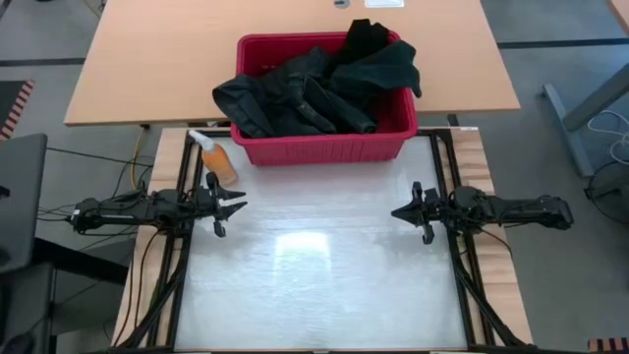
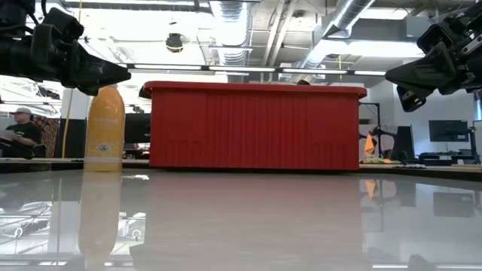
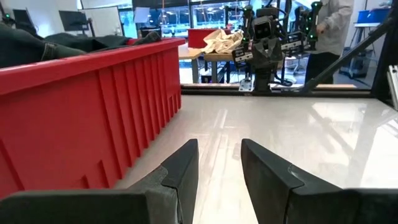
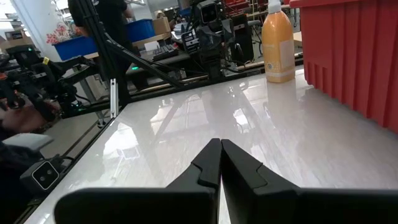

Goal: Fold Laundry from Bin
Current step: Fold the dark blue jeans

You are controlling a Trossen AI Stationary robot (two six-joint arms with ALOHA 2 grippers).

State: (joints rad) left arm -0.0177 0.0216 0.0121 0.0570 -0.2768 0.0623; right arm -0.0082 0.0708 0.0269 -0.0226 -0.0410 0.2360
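- Gleaming across the near foreground, the glossy white rectangular tabletop lies bare between the arms.
- At its left edge, the left gripper hovers with fingers parted, empty; at the right edge, the right gripper hovers pinched closed on nothing.
- Just beyond the left gripper stands a smooth orange plastic bottle.
- Farthest, at the far edge, the ribbed red rectangular plastic bin holds crumpled, soft dark cloth laundry heaped above its rim.
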